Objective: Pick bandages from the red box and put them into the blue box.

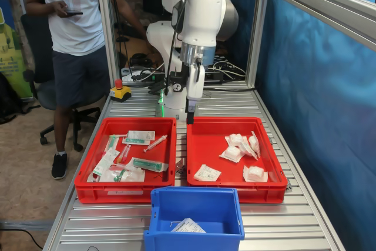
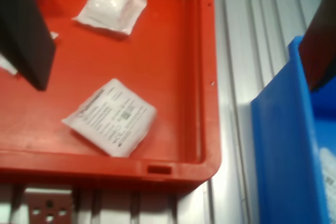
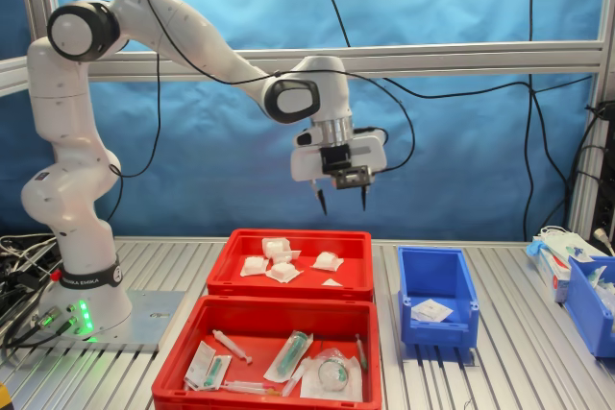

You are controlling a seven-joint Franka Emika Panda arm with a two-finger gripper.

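nearest in the first exterior view, deep blue plastic bin [image 1: 197, 210] already holding one white packet [image 1: 188, 226]. behind it, shallow red plastic tray [image 1: 235, 189] with several puffy white bandage packets [image 1: 233, 153] left. farther, gripper [image 3: 342, 199] raised above, jaws spread, empty.

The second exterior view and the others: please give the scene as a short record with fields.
gripper: open, empty, high above the red box
red box: holds several white bandages, most bunched at one end
blue box: beside the red box, one white packet inside
second red tray: syringes and green-printed packets
person: stands beyond the table, looking at a phone
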